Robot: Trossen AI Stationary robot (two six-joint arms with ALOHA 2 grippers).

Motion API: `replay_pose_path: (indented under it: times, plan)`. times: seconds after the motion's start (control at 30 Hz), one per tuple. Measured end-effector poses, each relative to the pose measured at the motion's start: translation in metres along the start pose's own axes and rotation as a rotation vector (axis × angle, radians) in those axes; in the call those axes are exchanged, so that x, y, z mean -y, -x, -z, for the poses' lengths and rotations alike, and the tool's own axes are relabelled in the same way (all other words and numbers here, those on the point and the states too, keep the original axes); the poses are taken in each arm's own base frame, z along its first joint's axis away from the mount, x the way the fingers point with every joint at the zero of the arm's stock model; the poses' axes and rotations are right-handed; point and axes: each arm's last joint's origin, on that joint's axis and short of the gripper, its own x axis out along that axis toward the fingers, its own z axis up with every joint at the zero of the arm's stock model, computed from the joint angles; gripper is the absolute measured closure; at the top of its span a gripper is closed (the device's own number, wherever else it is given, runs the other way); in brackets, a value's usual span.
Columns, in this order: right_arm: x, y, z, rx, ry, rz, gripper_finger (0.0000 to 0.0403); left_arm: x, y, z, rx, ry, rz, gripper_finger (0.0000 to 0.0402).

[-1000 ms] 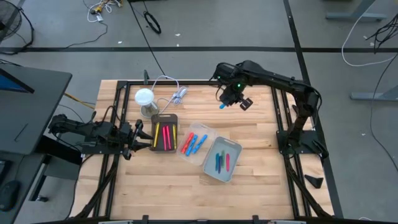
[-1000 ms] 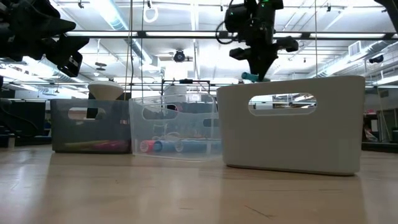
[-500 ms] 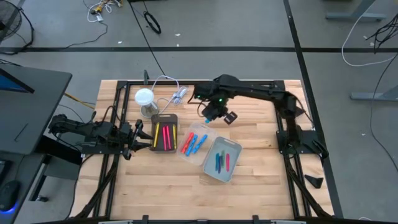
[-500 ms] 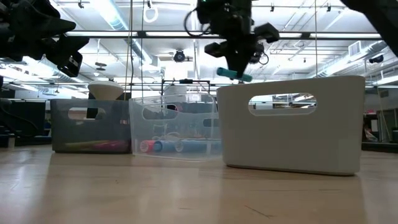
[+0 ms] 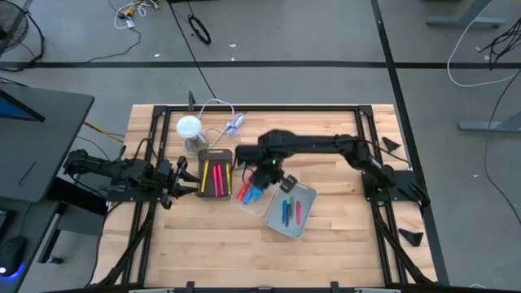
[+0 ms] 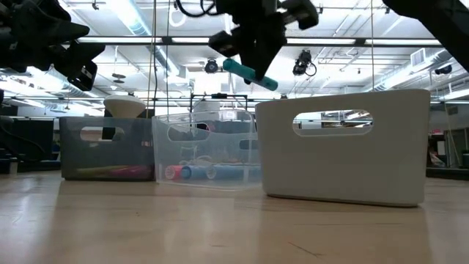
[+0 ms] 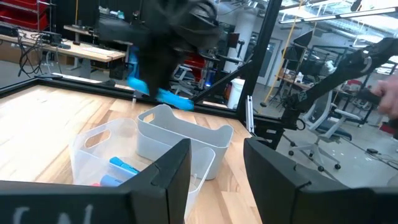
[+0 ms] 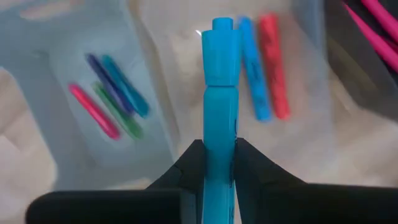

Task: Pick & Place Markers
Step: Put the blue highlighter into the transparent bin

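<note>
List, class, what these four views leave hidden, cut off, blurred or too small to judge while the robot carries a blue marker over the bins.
- High view: the right gripper and arm cover part of the clear bin.
- Low view: the white bin has opaque walls; its contents are hidden.
- Left wrist view: the blue marker and the arm above it are blurred.
- Right wrist view: the dark bin is cut off by the edge.

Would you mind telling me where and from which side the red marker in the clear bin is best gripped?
Grip the red marker mid-barrel, coming straight down from above: it lies flat in the open-topped clear bin. A blue marker lies right alongside, so one finger has little room there.
</note>
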Motion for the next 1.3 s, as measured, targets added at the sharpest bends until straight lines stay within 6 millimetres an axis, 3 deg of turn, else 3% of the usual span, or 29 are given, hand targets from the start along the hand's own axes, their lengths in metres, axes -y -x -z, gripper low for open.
replay_pose_path:
  times: [0.3,0.47,1.1,1.3]
  plan:
    - [-0.018,-0.018,-0.032,0.014,0.068,-0.013,0.0350,0.000,0.000,0.000,0.000,0.000,0.000,0.0248]
    - [-0.013,-0.022,-0.029,0.017,0.058,-0.007,0.0350,0.000,0.000,0.000,0.000,0.000,0.000,0.0248]
    - [0.000,-0.103,-0.007,-0.015,0.121,-0.052,0.0350,0.000,0.000,0.000,0.000,0.000,0.000,0.0248]
    - [0.004,-0.109,-0.004,-0.005,0.029,-0.038,0.0330,0.000,0.000,0.000,0.000,0.000,0.000,0.0248]
